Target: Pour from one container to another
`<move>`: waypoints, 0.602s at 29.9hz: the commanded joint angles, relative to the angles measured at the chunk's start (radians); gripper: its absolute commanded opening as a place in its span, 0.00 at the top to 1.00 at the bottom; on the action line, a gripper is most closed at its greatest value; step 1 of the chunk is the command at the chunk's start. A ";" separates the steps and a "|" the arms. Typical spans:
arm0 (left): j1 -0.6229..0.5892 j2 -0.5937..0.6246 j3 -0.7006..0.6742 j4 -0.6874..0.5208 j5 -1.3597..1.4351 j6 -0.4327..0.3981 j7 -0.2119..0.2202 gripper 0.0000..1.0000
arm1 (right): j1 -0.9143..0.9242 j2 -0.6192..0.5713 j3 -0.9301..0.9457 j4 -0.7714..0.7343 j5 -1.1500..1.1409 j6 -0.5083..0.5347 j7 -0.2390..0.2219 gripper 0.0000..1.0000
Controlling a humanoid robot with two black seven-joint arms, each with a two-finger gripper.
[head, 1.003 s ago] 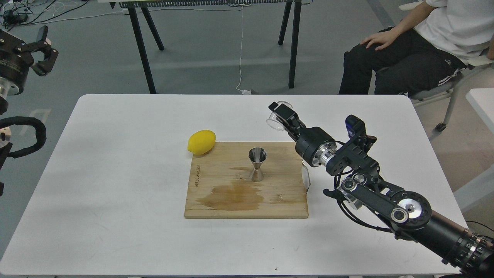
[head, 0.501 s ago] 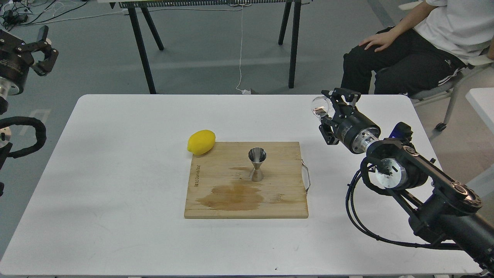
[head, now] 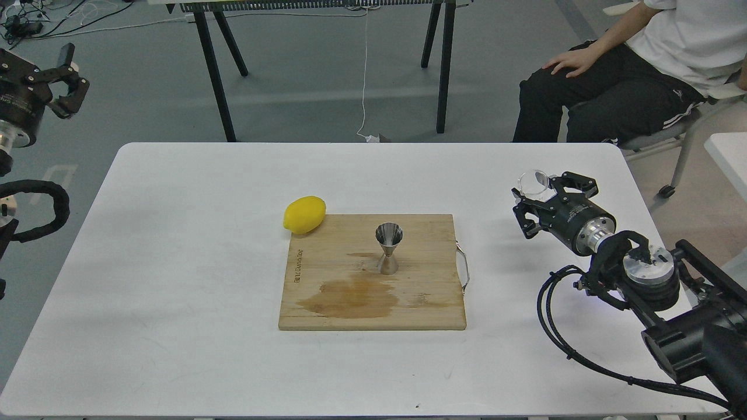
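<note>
Operator: Since the earlier frame, nothing left of centre has moved: left gripper idle, fingers apart; jigger upright on the board.

Support: And right?

Operator: Right gripper has retreated rightward, clamped on the glass cup. Judged light, slippery, fragile; I grip mid-wall.

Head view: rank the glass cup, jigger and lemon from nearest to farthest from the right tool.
1. Glass cup: at the right tool, between its fingers, near the table's right edge.
2. Jigger: upright mid-board, well to the left.
3. Lemon: farthest left, at the board's back-left corner.
</note>
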 commanded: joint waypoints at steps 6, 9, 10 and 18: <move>0.008 -0.003 0.002 0.000 0.000 0.002 0.000 0.00 | -0.052 0.081 0.032 -0.155 0.094 0.114 -0.008 0.68; 0.009 -0.002 0.002 -0.001 0.000 0.002 0.000 0.00 | -0.075 0.086 0.045 -0.179 0.114 0.166 -0.020 0.68; 0.009 -0.002 0.002 0.000 0.000 0.002 0.000 0.00 | -0.080 0.086 0.045 -0.185 0.115 0.182 -0.022 0.68; 0.011 -0.010 0.002 0.000 0.000 0.006 -0.001 0.00 | -0.079 0.112 0.046 -0.271 0.117 0.234 -0.026 0.67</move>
